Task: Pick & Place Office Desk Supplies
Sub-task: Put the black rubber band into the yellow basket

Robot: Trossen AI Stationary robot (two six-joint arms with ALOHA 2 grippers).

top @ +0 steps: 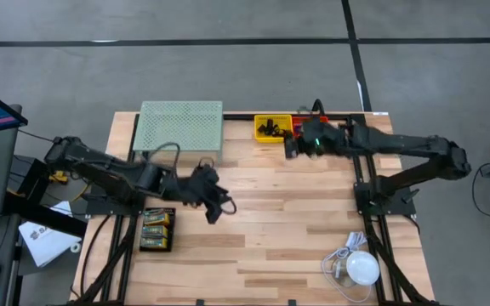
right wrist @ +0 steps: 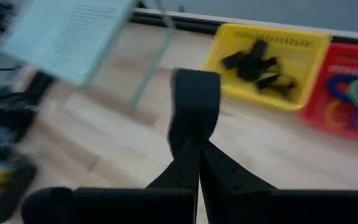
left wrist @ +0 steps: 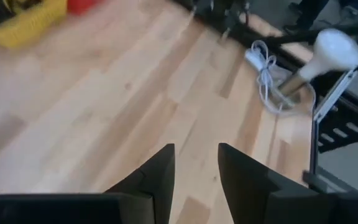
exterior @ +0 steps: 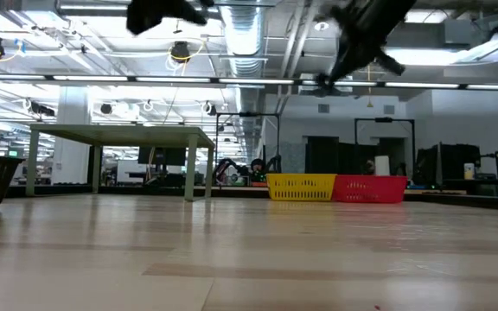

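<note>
My right gripper (right wrist: 197, 149) is shut on a black clip (right wrist: 194, 102) and hovers just in front of a yellow basket (top: 272, 127) at the table's far edge. In the right wrist view, that yellow basket (right wrist: 291, 46) holds several black clips (right wrist: 257, 65). A red basket (right wrist: 344, 93) beside it holds coloured rings. My left gripper (left wrist: 196, 171) stands open over bare wood at the table's left middle (top: 219, 206), with nothing between its fingers. Yellow-and-green boxes stand in a black basket near the left edge. My right gripper pinches the black clip by its near end (right wrist: 193, 135) between its two fingertips. The rest of the clip sticks out beyond the fingers. The fingers slant downward, coming from the table's right side. The clip is lifted clear of the table.
A pale-green mesh stand (top: 179, 127) stands at the far left of the table. A white dome lamp (top: 362, 269) with its cord lies at the near right corner. Open wood lies between the two arms, across the table's middle.
</note>
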